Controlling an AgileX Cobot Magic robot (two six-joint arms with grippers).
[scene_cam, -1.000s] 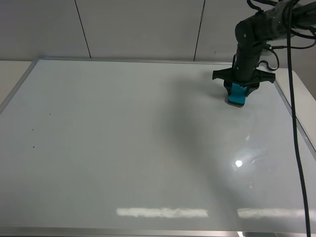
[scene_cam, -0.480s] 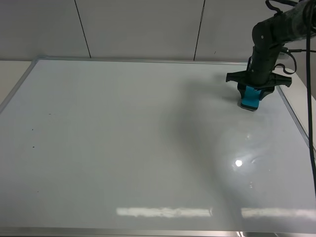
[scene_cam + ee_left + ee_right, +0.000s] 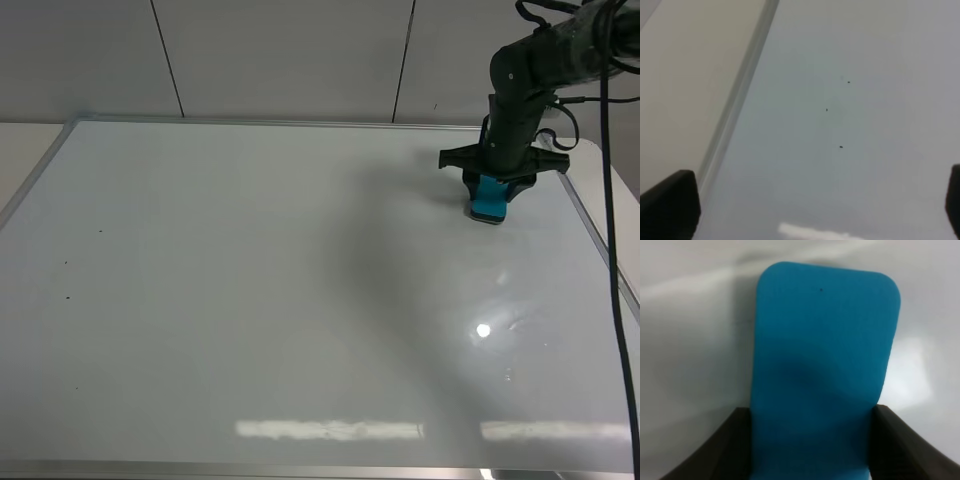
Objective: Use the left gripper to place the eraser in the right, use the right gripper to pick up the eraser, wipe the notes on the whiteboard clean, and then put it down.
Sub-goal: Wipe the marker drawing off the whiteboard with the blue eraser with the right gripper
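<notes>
The right gripper (image 3: 492, 188) is clamped on the eraser (image 3: 822, 365): the wrist view shows a black finger (image 3: 732, 445) on each long side of the teal top. Gripping across the narrow width leaves the whole felt face free to meet the surface. The forearm comes down almost vertically over it, which looks like a posture chosen to press the block flat, not on one edge. From the high camera the eraser sits at about two o'clock on the whiteboard (image 3: 250, 300), close to the frame at the right. Its dark base is at the surface or a hair above it; I cannot tell whether it is touching. No scribble shows anywhere near it or elsewhere on the board, so the notes are either wiped away already or hidden beneath the block and claw. My reading is that the wiping is at or near its finish and only setting the eraser down is left. Farther out, a bright lamp reflection (image 3: 484, 330) lies at about four o'clock, and a few tiny dark specks (image 3: 100, 231) lie near nine o'clock. The left gripper (image 3: 812, 205) faces towards those specks from the side with its jaws wide apart and nothing between them, beside the silver frame (image 3: 735, 115). It is out of the high view, parked clear of the working arm.
</notes>
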